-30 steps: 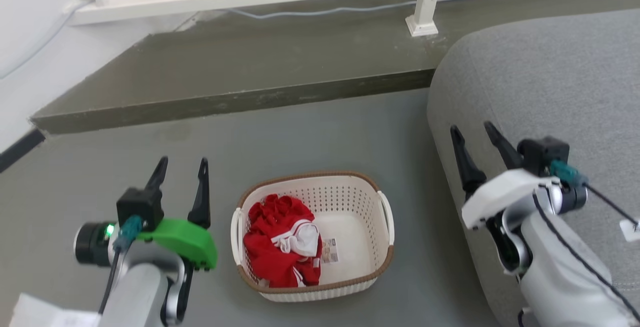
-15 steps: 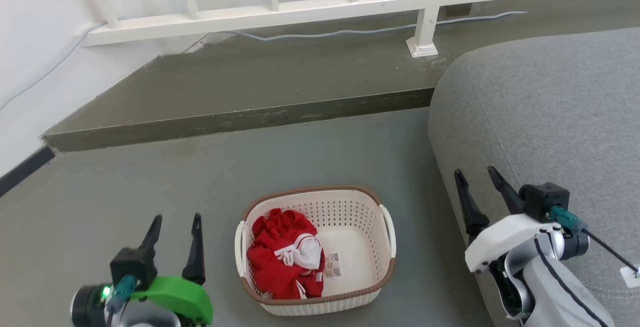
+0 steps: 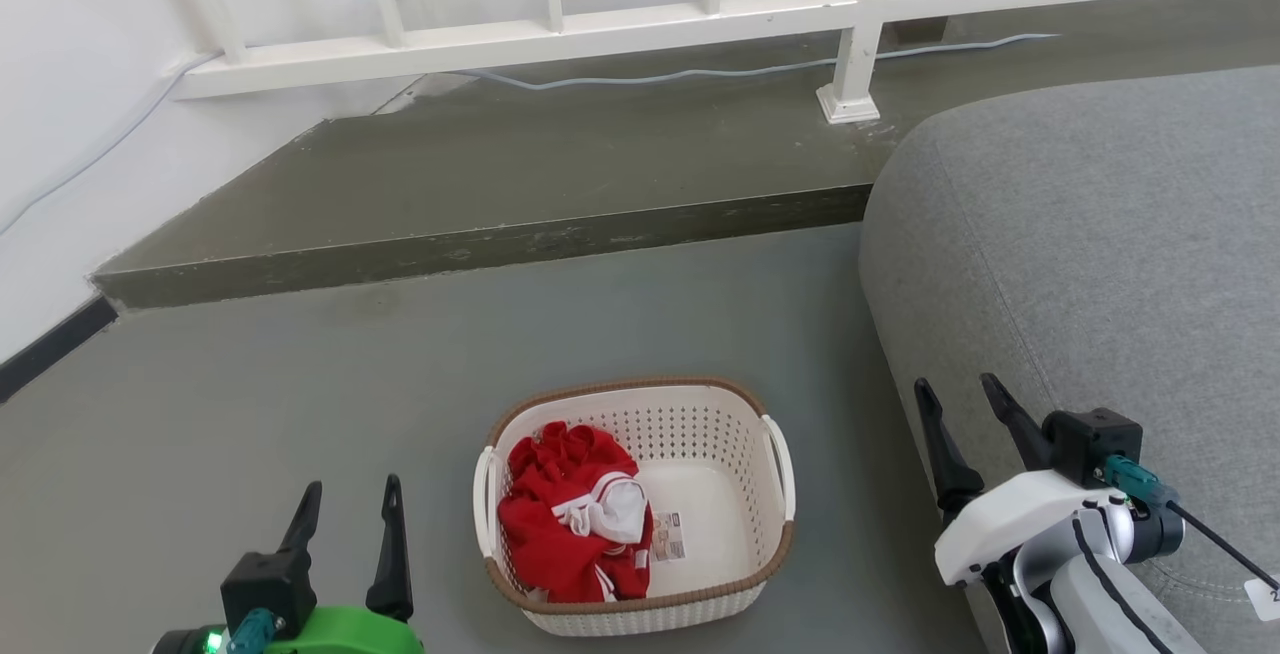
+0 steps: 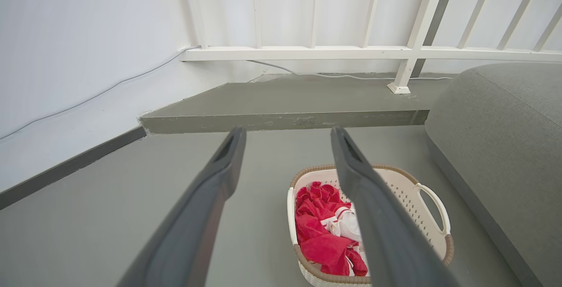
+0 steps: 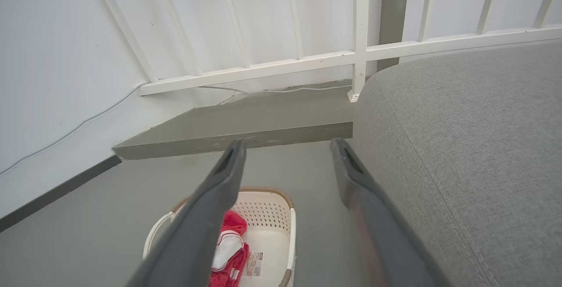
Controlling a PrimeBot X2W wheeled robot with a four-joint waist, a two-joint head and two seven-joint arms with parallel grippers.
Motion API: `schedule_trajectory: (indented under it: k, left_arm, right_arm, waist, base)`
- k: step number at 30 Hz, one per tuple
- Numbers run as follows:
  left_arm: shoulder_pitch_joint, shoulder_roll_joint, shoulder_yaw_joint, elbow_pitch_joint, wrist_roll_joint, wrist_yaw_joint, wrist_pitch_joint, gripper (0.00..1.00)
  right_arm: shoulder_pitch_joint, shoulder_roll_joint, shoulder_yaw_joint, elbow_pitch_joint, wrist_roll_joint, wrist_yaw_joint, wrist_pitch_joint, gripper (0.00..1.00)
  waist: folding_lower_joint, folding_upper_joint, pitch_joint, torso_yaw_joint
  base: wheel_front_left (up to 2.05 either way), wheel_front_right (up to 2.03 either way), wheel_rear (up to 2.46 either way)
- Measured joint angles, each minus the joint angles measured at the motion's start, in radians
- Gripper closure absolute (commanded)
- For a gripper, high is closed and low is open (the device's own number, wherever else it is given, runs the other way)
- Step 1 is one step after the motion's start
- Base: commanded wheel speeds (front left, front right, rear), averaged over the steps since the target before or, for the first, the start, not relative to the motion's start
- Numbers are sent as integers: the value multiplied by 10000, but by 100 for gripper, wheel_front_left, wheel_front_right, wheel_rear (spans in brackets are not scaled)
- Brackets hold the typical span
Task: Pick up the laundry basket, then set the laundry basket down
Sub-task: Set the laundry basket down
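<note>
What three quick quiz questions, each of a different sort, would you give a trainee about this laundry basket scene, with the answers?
1. True or false: the left gripper and the right gripper are both open and hold nothing.
2. Which cloth lies in the laundry basket? A: a red and white garment. B: a blue towel. C: a black sock.
3. Fill in: the grey sofa stands on the robot's ____ side of the basket.
Key: 1 true; 2 A; 3 right.

A smooth grey-green floor [image 3: 300, 384] meets a low concrete step [image 3: 560, 164] carrying a white slatted railing [image 3: 620, 26] before a white wall [image 3: 70, 84]; a grey fabric sofa [image 3: 1080, 234] stands right.
</note>
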Motion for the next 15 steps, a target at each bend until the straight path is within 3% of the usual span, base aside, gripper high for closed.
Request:
schedule_trajectory:
  k: [15]
  left_arm:
    - [438,-150,157,-508,479,42,0,0]
  right_arm:
    - [233,-36,-61,-209,-447,-2,0,0]
  waist:
    - [0,0,9,62]
  base:
    - [0,0,0]
